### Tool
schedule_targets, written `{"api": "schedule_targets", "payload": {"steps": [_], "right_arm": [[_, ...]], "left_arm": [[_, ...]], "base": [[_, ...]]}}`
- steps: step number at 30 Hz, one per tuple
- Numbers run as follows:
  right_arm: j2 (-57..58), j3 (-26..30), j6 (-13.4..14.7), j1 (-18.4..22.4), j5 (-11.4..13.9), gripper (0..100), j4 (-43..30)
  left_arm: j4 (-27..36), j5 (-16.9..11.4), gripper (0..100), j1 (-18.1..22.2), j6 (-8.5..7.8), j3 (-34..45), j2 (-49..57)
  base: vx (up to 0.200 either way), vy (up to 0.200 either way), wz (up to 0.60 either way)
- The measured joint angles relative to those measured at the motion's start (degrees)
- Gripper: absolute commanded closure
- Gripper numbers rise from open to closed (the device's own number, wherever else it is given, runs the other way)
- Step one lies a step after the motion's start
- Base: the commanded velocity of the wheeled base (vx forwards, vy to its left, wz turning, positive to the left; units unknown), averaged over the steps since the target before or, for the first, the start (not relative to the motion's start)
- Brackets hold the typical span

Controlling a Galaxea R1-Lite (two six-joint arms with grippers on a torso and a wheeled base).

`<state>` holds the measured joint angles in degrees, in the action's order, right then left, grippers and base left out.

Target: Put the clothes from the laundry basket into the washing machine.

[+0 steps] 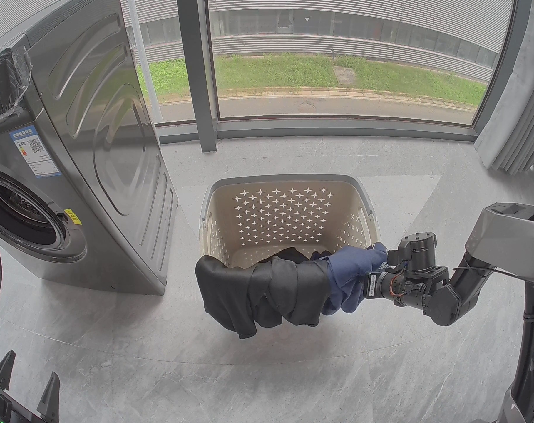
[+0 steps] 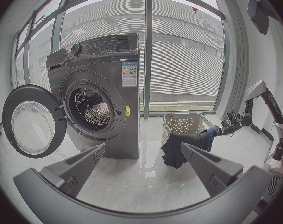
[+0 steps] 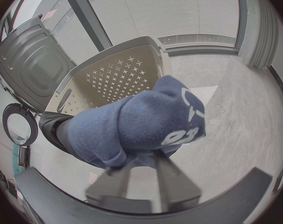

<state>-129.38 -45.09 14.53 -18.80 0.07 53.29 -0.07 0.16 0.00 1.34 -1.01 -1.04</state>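
My right end effector (image 1: 375, 278) is clamped on a navy blue garment (image 1: 352, 274). It sits just beside the near right corner of the laundry basket (image 1: 290, 178), at about rim height. In my right wrist view the cloth (image 3: 138, 122) bunches over the fingers (image 3: 166, 175), which are pressed narrowly into its folds, and white print shows on the fabric.

The blue garment runs into a dark grey garment (image 1: 261, 295) that lies draped over the basket's near rim, its loose folds hanging down the outside toward the floor. Behind them I see the beige inner wall with its star-shaped holes.

The washing machine (image 1: 108, 148) stands to my left of the basket, near it but not touching. Its round door (image 2: 34, 120) is swung fully open and the drum (image 2: 91, 108) is exposed.

My left end effector (image 2: 142, 147) is low at my left, spread wide and holding nothing, well apart from the basket and facing the machine's front.
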Motion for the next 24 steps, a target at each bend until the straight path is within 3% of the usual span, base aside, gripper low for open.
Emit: {"api": "schedule_targets", "payload": {"steps": [9, 24], "right_arm": [[2.43, 2.77, -0.04, -1.27, 0.0, 100, 0.93], [18.14, 10.59, -0.15, -3.99, -0.05, 100, 1.65]], "left_arm": [[0.0, 0.0, 0, 0.0, 0.05, 0.0, 0.02], [0.0, -0.02, 0, 0.0, 0.05, 0.0, 0.0]], "base": [[0.0, 0.0, 0.0], [0.0, 0.0, 0.0]]}}
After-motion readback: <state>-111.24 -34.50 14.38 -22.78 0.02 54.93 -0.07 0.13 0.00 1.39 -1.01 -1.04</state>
